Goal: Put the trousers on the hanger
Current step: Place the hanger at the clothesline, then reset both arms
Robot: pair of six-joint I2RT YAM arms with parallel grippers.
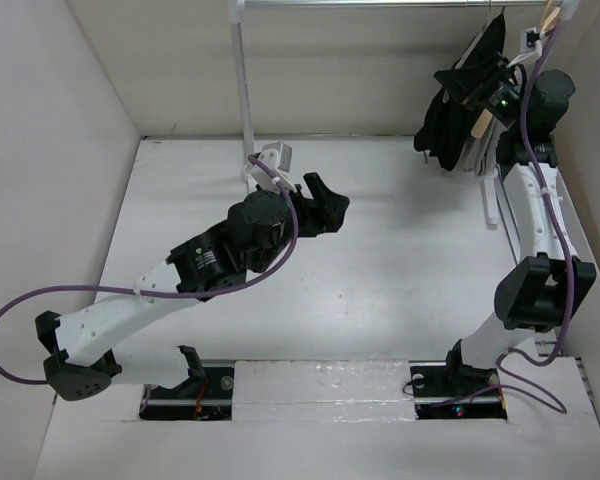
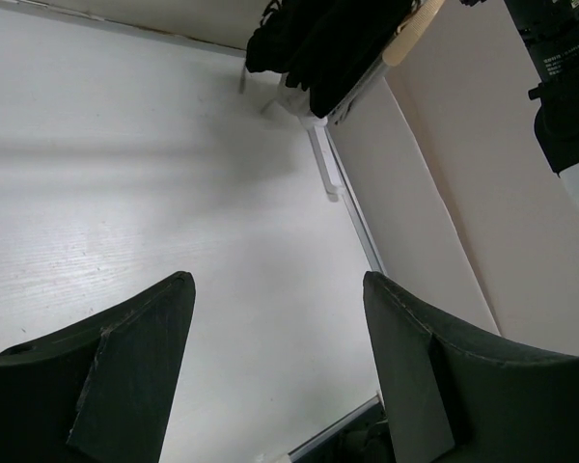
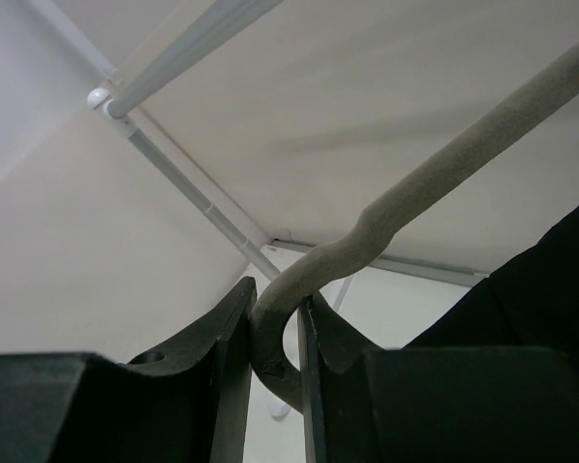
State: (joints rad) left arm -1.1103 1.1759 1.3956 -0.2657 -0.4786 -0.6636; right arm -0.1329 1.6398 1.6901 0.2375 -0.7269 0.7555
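Showing both arms at one moment, from above and from each wrist. L arm: stretched high over the white table (image 1: 400, 290), with the left gripper (image 1: 325, 205) near mid-table, its jaws spread wide and nothing between them. The L wrist view agrees, w/ only bare table showing between the two dark fingers (image 2: 135, 367). R arm: raised to the far right corner, where the right gripper (image 3: 275, 309) is pinched to a narrow gap on the hanger (image 3: 444, 164). The hanger is a thin grey rod w/ a bend, and the bend sits between the finger pads. The trousers (image 1: 445, 120) hang as a black bundle at the right end of the white rail (image 1: 380, 4), clear of the table and just beside the right gripper. Black cloth also fills the lower right of the R wrist view. A pale bar (image 2: 412, 32) lies against the black cloth; whether it belongs to the gripped hanger cannot be told from these views.
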